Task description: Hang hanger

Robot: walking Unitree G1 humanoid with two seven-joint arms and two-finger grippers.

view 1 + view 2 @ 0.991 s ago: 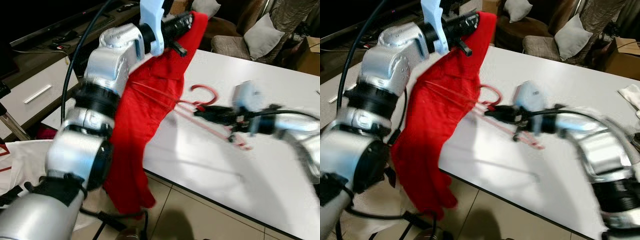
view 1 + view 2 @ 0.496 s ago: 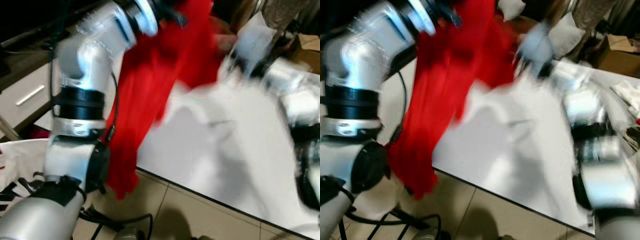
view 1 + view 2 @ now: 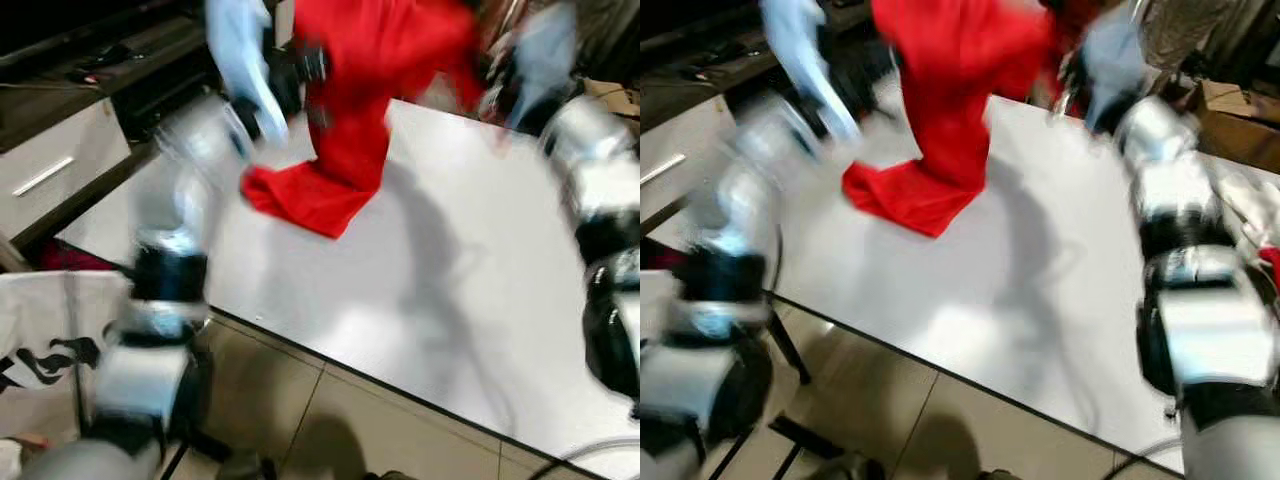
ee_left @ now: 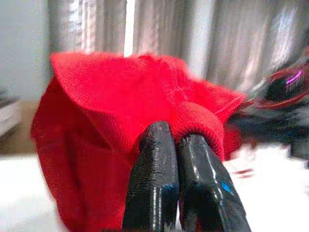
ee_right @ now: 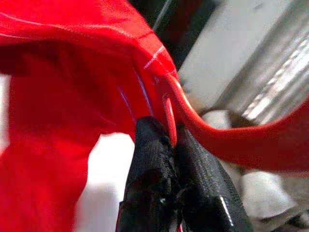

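A red garment (image 3: 350,120) hangs from above over the white table (image 3: 420,290), its lower end bunched on the tabletop (image 3: 910,195). My left gripper (image 4: 175,140) is shut on a fold of the red cloth (image 4: 116,96). My right gripper (image 5: 166,133) is shut on the thin red hanger (image 5: 217,137), whose curved bar runs out past the fingers beside the cloth (image 5: 58,96). Both arms are raised high over the table's far side, the left arm (image 3: 190,160) on the left and the right arm (image 3: 590,170) on the right, and both are motion-blurred.
A dark low cabinet with a white drawer (image 3: 50,170) stands at the left. A white printed cloth (image 3: 50,330) lies by the table's near left corner. Tiled floor (image 3: 300,420) runs along the table's front edge. Cardboard boxes (image 3: 1240,110) sit at the far right.
The right arm has swung up and toward the far side, lifting the hanger. The cloth's lower end now rests on the tabletop rather than hanging over the edge. The camera view has shifted.
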